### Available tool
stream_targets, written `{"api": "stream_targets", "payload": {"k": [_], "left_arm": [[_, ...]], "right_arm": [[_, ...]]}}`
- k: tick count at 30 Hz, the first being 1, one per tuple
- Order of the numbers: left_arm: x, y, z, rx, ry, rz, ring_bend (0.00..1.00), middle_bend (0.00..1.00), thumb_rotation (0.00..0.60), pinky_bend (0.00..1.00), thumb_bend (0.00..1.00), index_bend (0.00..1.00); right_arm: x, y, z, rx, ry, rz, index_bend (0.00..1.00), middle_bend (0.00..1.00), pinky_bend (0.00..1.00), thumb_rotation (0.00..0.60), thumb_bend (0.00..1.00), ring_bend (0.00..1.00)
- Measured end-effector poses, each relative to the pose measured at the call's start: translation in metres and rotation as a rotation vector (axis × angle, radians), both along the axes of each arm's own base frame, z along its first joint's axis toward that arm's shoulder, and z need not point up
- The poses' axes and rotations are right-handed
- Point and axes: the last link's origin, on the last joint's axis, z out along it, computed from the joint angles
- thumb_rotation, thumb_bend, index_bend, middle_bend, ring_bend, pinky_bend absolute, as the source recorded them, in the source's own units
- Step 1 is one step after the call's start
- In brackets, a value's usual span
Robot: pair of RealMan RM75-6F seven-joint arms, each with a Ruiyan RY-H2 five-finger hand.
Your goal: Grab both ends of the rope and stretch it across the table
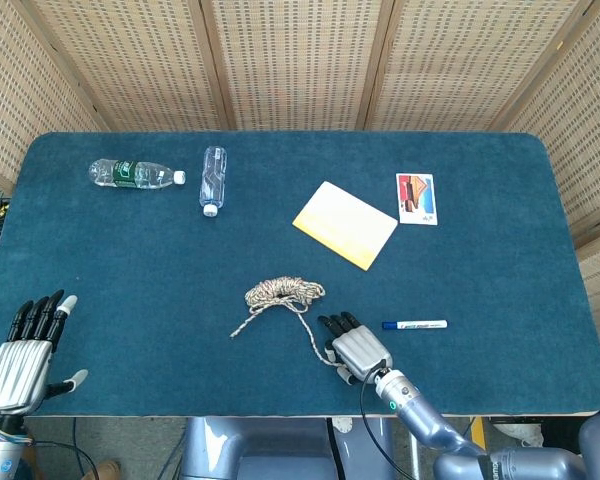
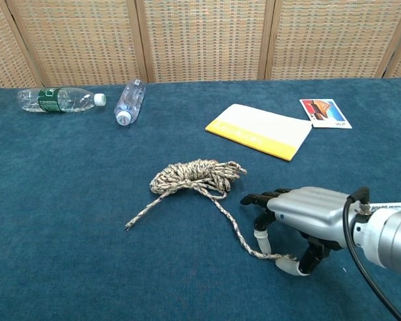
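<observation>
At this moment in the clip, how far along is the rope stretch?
Barely started. The rope is mostly coiled mid-table. The right hand is closing over one end near the front edge; a firm hold isn't clear. The left hand rests open at the table's left corner, far from the other loose end. Grabbing both ends and stretching remain.

The table (image 1: 130,250) wore a deep teal-blue cloth, and the rope (image 2: 197,175) on it was speckled beige, brown and white. The booklet (image 1: 345,224) was cream with a yellow edge, the card (image 1: 416,198) red, blue and white, and the marker (image 1: 415,325) white with a blue cap. Both hands, left (image 1: 20,350) and right (image 2: 307,217), were silver with black fingers (image 2: 254,198) tipped white.
</observation>
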Motion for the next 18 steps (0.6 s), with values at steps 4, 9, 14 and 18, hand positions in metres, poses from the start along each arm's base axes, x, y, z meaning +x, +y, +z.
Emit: {"api": "stream_targets", "payload": {"k": [4, 9, 14, 18], "left_arm": [[-0.0001, -0.0001, 0.0000, 0.000, 0.000, 0.001, 0.00, 0.00, 0.600, 0.00, 0.06, 0.00], [-0.0001, -0.0002, -0.0002, -0.002, 0.002, 0.002, 0.00, 0.00, 0.600, 0.00, 0.06, 0.00], [0.0001, 0.0000, -0.0014, -0.005, 0.005, 0.001, 0.00, 0.00, 0.600, 0.00, 0.06, 0.00], [0.0009, 0.0012, -0.0029, -0.009, 0.000, -0.003, 0.00, 0.00, 0.600, 0.00, 0.07, 0.00]], "right_arm": [[0.0005, -0.0003, -0.0001, -0.007, -0.002, 0.007, 0.51, 0.00, 0.00, 0.600, 0.40, 0.00], [-0.0002, -0.0006, -0.0014, -0.013, 0.006, 0.021, 0.51, 0.00, 0.00, 0.600, 0.42, 0.00], [0.0006, -0.0011, -0.0015, -0.023, 0.006, 0.037, 0.54, 0.00, 0.00, 0.600, 0.43, 0.00], [0.0032, -0.0017, 0.0007, -0.037, -0.005, 0.055, 0.58, 0.00, 0.00, 0.600, 0.43, 0.00]]}}
